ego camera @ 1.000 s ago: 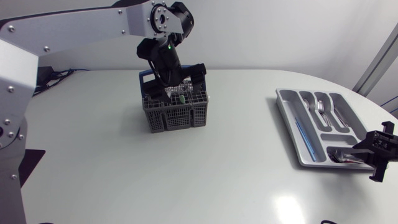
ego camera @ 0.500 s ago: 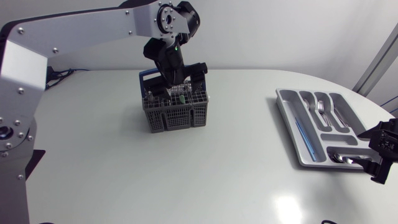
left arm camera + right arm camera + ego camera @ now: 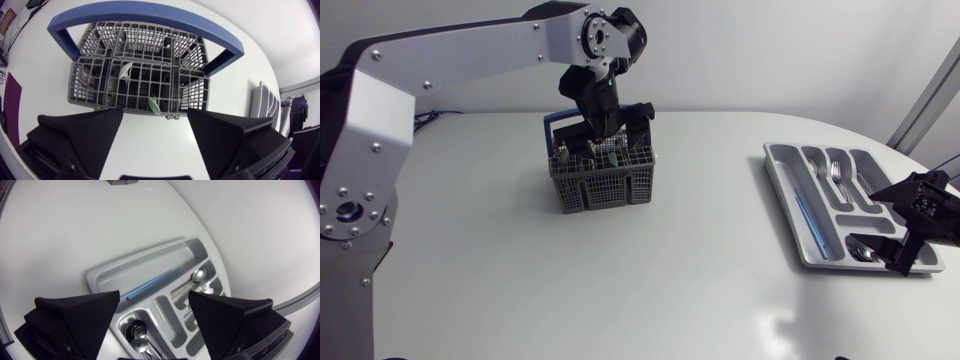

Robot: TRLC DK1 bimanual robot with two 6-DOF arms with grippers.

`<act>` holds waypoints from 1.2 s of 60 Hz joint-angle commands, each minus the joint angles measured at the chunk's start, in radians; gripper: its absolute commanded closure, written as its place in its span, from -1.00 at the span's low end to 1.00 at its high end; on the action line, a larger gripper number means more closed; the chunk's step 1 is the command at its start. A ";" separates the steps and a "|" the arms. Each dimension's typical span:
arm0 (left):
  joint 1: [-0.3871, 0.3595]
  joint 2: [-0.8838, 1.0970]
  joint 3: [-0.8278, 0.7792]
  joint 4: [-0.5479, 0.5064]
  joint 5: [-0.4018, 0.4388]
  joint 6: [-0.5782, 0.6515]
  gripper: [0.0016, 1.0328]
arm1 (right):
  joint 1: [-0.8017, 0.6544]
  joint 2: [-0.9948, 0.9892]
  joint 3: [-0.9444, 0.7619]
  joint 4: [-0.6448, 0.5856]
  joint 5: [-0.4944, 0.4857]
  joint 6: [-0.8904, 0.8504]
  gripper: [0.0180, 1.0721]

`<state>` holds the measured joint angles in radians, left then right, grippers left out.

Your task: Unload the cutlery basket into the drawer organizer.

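right fingers (image 3: pixel 75 317) shifted over organizer (image 3: pixel 102 277) | left fingers (image 3: pixel 80 132) apart above basket (image 3: pixel 605 188)

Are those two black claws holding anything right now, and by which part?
Nothing. The left gripper hangs open above the cutlery basket; the right gripper is open over the drawer organizer.

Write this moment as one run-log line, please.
left jaws open above cutlery basket | right jaws open above drawer organizer corner | basket holds cutlery | organizer partly filled

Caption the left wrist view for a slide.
Open left tool poised over the grey cutlery basket, utensils inside.
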<state>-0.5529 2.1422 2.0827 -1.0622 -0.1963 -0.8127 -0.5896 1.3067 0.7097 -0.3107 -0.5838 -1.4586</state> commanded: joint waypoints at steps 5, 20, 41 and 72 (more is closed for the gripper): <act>-0.004 0.025 0.030 -0.018 -0.011 -0.034 -0.74 | 0.116 -0.055 -0.038 -0.011 -0.010 0.187 -0.88; 0.016 -0.005 -0.009 -0.024 -0.009 -0.036 -0.74 | 0.392 -0.107 -0.029 -0.016 0.042 0.466 -0.88; 0.065 -0.099 -0.158 0.071 0.051 0.021 -0.74 | 0.723 -0.057 0.066 0.050 0.162 0.808 -0.88; 0.142 -0.231 -0.332 0.243 0.172 0.216 -0.75 | 0.932 0.170 0.306 0.045 0.168 1.064 -0.87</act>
<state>-0.4255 1.9388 1.7668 -0.8261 -0.0303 -0.6533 0.3233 1.4445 0.9798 -0.2619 -0.4198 -0.4385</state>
